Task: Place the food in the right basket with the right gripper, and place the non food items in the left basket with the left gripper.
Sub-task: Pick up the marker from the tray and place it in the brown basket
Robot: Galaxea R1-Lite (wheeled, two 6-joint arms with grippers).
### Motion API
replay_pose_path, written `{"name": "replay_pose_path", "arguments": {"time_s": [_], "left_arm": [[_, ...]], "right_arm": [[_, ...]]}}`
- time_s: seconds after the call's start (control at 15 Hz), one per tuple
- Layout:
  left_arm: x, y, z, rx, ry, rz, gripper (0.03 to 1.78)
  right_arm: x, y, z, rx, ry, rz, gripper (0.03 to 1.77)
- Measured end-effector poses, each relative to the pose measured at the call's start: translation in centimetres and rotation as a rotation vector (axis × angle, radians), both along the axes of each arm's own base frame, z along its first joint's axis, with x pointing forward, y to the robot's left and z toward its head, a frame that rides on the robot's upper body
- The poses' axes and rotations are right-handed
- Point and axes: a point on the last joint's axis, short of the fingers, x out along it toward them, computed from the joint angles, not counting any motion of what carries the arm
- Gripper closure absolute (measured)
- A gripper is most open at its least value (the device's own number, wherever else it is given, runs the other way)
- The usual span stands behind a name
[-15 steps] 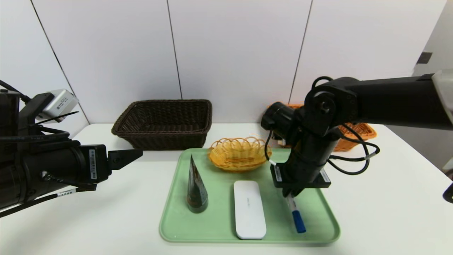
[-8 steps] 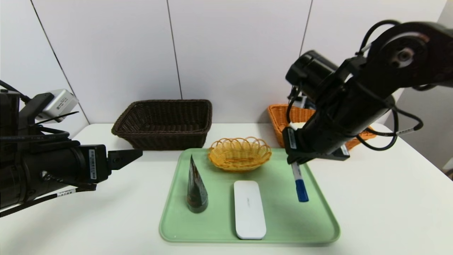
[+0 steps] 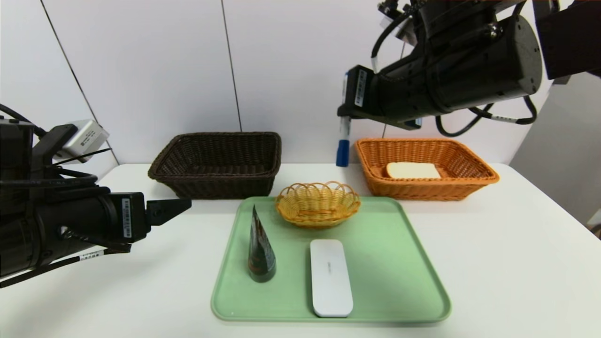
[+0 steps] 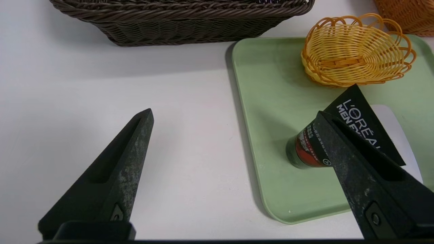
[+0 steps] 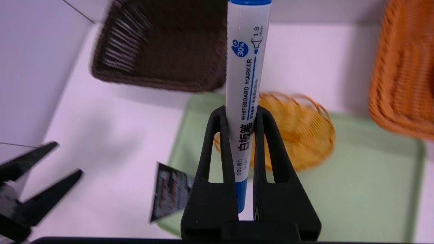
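Note:
My right gripper hangs high above the table, shut on the white marker pen, whose blue cap points down between the two big baskets. The right wrist view shows the marker pinched between the tips of that gripper. A slice of bread lies in the orange right basket. The dark brown left basket stands at the back. My left gripper hovers open and empty left of the tray; between its spread tips are bare table and the tray's left part. On the tray stand the dark cone packet and the flat white case.
A light green tray lies at the table's middle, with a small round yellow wicker basket at its far edge. White wall panels rise right behind the baskets. Bare white table lies to either side of the tray.
My right gripper has lifted the marker off the tray, up and back, then leftward, to a spot high between the two large baskets. The left arm has stayed put.

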Motion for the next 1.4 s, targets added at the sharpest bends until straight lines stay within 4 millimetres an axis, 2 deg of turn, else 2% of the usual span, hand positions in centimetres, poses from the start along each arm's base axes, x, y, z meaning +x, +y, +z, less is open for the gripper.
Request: {"name": "replay_pose_path", "arguments": {"time_s": [0.2, 0.33, 0.6, 0.8, 1.2, 1.4], "left_arm": [[0.0, 0.0, -0.1, 0.005, 0.001, 0.000, 0.12], [0.0, 0.0, -0.1, 0.015, -0.002, 0.017, 0.12], [-0.1, 0.1, -0.5, 0.026, 0.011, 0.031, 0.12], [-0.1, 0.2, -0.7, 0.034, 0.015, 0.046, 0.12], [0.0, 0.4, -0.8, 0.038, 0.017, 0.061, 0.12], [0.0, 0.4, -0.8, 0.040, 0.016, 0.061, 0.12]], "right_arm": [[1.7, 2.3, 0.7, 0.110, -0.188, 0.016, 1.62], [3.5, 4.1, -0.1, 0.157, -0.283, 0.026, 1.62], [7.3, 7.8, -3.7, 0.204, -0.431, 0.044, 1.62], [8.6, 10.2, -7.0, 0.205, -0.431, 0.082, 1.62], [10.9, 12.6, -11.9, 0.179, -0.538, 0.104, 1.62], [11.5, 13.1, -13.6, 0.164, -0.533, 0.117, 1.62]]}}
